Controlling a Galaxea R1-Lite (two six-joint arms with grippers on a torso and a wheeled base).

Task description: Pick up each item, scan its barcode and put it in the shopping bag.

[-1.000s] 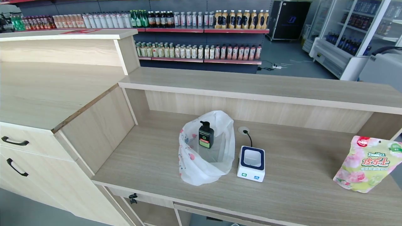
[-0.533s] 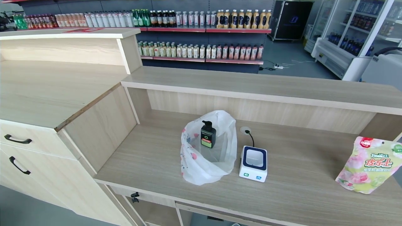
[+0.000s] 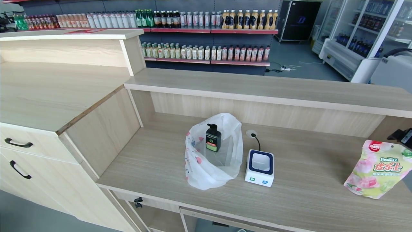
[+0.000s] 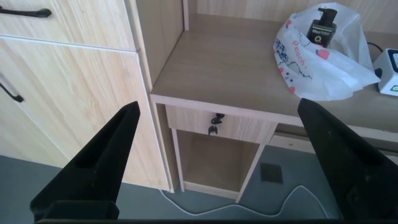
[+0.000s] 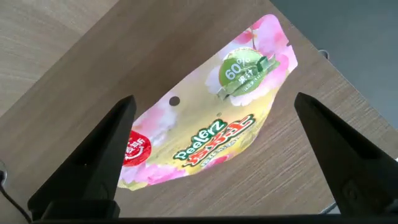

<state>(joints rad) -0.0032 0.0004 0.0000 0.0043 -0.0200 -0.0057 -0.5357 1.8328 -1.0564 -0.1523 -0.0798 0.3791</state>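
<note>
Right jaws spread above pouch (image 5: pixel 205 134), wooden counter (image 3: pixel 305 180), shelves (image 3: pixel 209 30)

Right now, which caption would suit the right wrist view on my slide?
Right gripper, jaws open, hangs over the pink snack pouch standing on the wooden counter.
</note>
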